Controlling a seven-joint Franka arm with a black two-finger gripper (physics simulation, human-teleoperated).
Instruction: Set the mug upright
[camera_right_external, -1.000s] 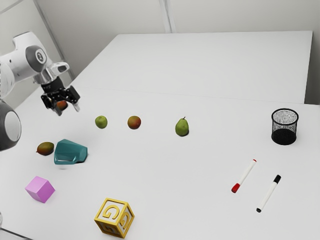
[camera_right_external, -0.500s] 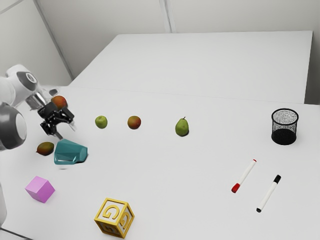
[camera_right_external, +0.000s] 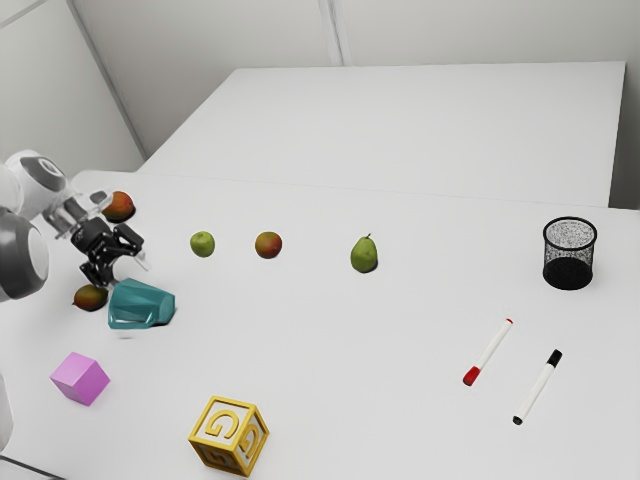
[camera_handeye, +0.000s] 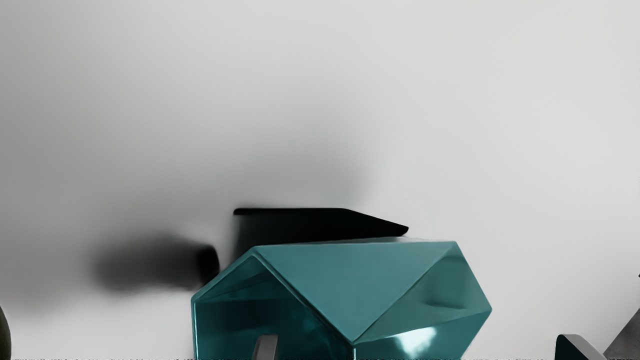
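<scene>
Close below the gripper (camera_right_external: 128, 272), which has just sunk a little with its jaws spread, the teal faceted mug (camera_right_external: 142, 305) still lies on its side, so a grip for righting it seems nearer.

At the exterior view's left, the arm (camera_right_external: 22, 250) is cut off by the edge. Its hand partly hides the far red fruit (camera_right_external: 120, 207); the gripper (camera_right_external: 125, 271) is too small to tell whether it touches the teal mug (camera_right_external: 140, 305). In the wrist view, the edge crops the mug and both fingers (camera_handeye: 266, 348), one finger hiding a bit of mug. A shadow (camera_handeye: 150, 265) is blurred; a grey shape (camera_handeye: 626, 336) beyond the other finger is too cropped to name.
</scene>
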